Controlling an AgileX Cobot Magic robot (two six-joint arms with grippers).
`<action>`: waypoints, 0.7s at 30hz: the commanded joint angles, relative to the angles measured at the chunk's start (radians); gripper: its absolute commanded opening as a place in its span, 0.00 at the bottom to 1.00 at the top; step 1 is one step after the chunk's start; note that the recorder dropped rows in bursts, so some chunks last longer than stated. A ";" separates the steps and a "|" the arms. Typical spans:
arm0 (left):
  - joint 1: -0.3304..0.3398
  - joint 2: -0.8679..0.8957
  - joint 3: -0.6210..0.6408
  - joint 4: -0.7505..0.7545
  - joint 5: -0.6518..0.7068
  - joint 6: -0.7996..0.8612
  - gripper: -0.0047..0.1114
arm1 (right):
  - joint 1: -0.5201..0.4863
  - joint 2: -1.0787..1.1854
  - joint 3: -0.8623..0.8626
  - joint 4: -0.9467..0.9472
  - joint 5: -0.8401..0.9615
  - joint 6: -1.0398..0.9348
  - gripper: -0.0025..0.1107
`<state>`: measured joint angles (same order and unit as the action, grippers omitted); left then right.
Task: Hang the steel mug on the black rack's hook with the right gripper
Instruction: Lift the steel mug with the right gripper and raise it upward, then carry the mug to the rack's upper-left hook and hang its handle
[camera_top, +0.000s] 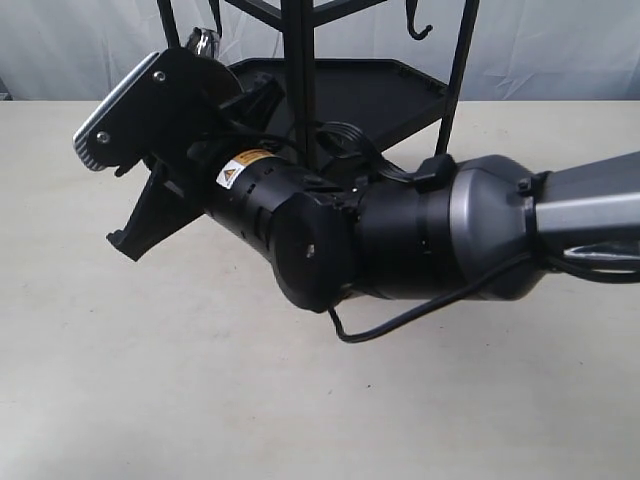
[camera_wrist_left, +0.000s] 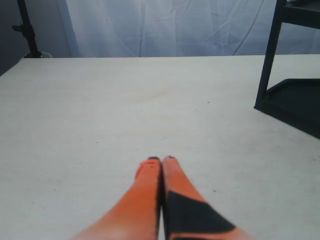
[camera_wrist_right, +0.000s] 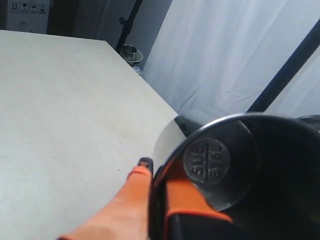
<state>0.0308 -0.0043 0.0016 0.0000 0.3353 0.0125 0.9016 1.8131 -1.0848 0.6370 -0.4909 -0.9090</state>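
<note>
The steel mug (camera_wrist_right: 235, 165) fills the lower right of the right wrist view, its open mouth facing the camera and a stamped bottom showing inside. My right gripper (camera_wrist_right: 157, 172) is shut on its wall, one orange finger (camera_wrist_right: 132, 200) outside and one inside. In the exterior view only a shiny sliver of the mug (camera_top: 203, 42) shows above the right arm (camera_top: 400, 230), which reaches across to the left, in front of the black rack (camera_top: 300, 80). A hook (camera_top: 418, 28) hangs from the rack's top bar at upper right, apart from the mug. My left gripper (camera_wrist_left: 161, 161) is shut and empty over the table.
The rack's lower tray (camera_top: 385, 85) sits behind the arm, and its post and tray corner (camera_wrist_left: 267, 65) stand to one side of the left gripper. A black stand (camera_wrist_left: 27, 30) and a small shiny object (camera_wrist_right: 131, 51) are at the table's far edge. White curtain behind.
</note>
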 joint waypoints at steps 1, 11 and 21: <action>-0.005 0.004 -0.002 0.000 -0.008 -0.005 0.04 | -0.006 0.011 0.002 0.033 0.011 -0.005 0.02; -0.005 0.004 -0.002 0.000 -0.008 -0.005 0.04 | -0.006 0.011 0.002 0.086 0.018 -0.005 0.47; -0.005 0.004 -0.002 0.000 -0.008 -0.005 0.04 | -0.004 -0.027 0.002 0.185 0.033 -0.009 0.54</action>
<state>0.0308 -0.0043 0.0016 0.0000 0.3353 0.0125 0.8993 1.8182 -1.0848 0.7915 -0.4612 -0.9178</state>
